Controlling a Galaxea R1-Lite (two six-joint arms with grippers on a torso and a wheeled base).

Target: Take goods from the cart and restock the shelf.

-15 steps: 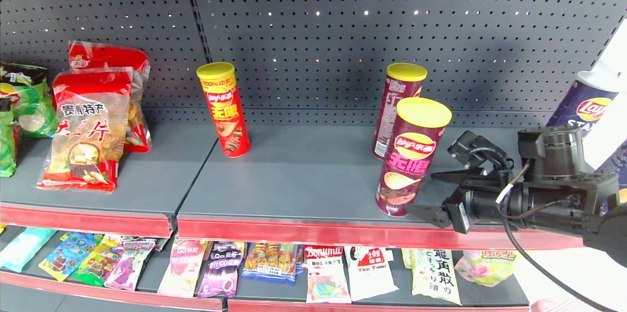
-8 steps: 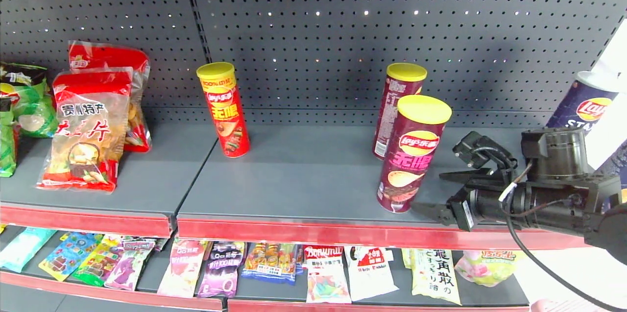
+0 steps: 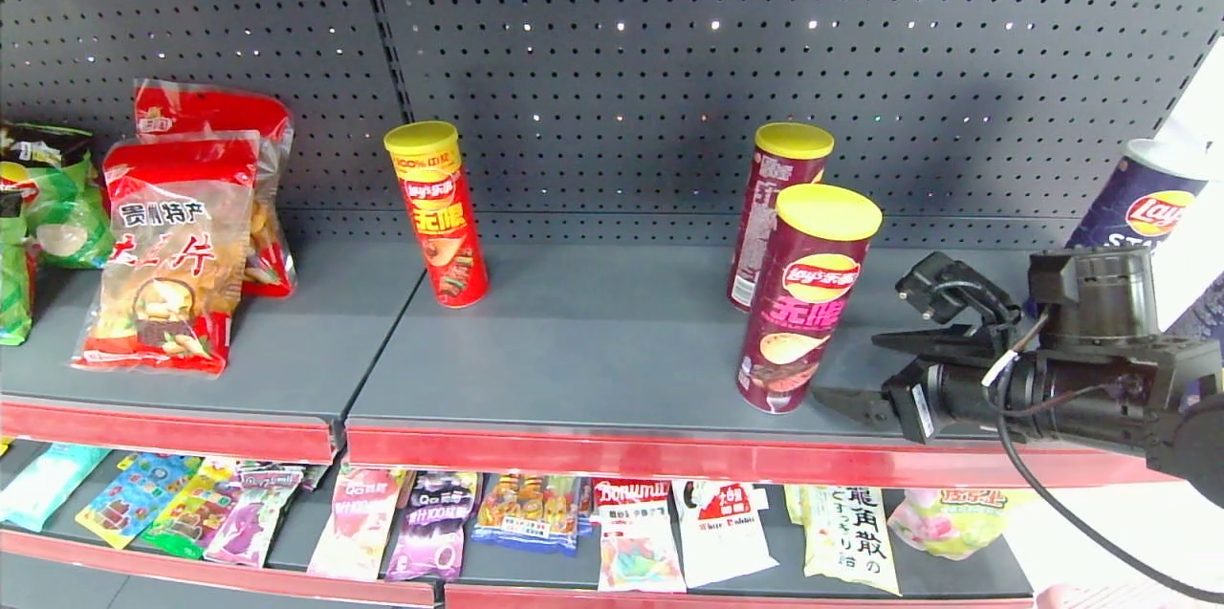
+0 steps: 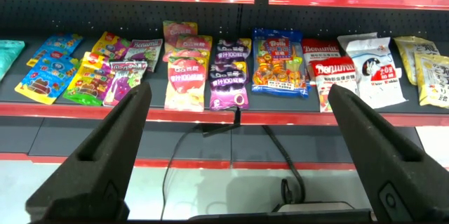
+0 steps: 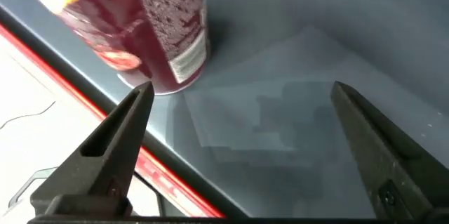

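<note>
A maroon chip can (image 3: 808, 298) with a yellow lid stands upright near the front edge of the grey shelf (image 3: 593, 341). My right gripper (image 3: 865, 370) hangs open just to its right, apart from it, with nothing between the fingers. In the right wrist view the can's base (image 5: 158, 34) lies beyond the open right gripper (image 5: 242, 147), off to one side. A second maroon can (image 3: 776, 207) stands behind the first, and a red can (image 3: 437, 212) stands farther left. My left gripper (image 4: 238, 154) is open and holds nothing, facing a lower shelf of snack packs (image 4: 210, 69).
Red snack bags (image 3: 182, 246) and green bags (image 3: 48, 217) fill the shelf's left end. A blue can (image 3: 1138, 198) shows at the right edge. The shelf has a red front lip (image 3: 574, 451), with small packs (image 3: 631, 528) on the shelf below.
My right gripper has drawn back to the right, away from the front maroon can. The can still stands upright on the shelf.
</note>
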